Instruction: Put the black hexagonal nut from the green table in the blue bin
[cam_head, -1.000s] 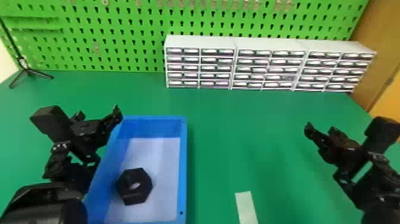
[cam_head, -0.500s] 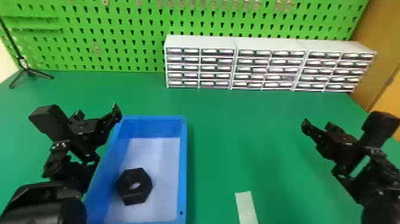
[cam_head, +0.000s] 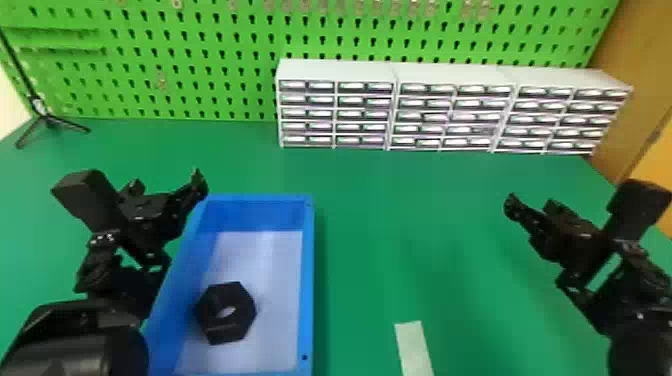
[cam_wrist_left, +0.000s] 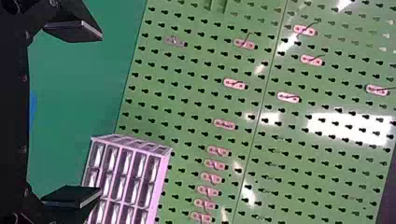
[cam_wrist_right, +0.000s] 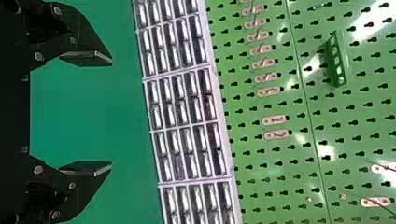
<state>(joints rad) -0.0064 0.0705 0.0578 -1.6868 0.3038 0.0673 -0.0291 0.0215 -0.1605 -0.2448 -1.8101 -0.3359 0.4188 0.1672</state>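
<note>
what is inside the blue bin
The black hexagonal nut lies on the floor of the blue bin. The patch of floor directly under the nut is covered, so what is there cannot be seen.

Open above the blue bin (cam_head: 306, 280) — left gripper (cam_head: 166, 182) near its far-left corner, not touching.

On the green table (cam_head: 440, 280) are one blue bin (cam_head: 307, 280) holding one black hexagonal nut (cam_head: 212, 302), one pale strip (cam_head: 414, 347), three drawer cabinets (cam_head: 455, 75) along the far edge, and one tripod (cam_head: 46, 119) by the far left corner. The left gripper (cam_head: 166, 181) and right gripper (cam_head: 531, 201) make two.
</note>
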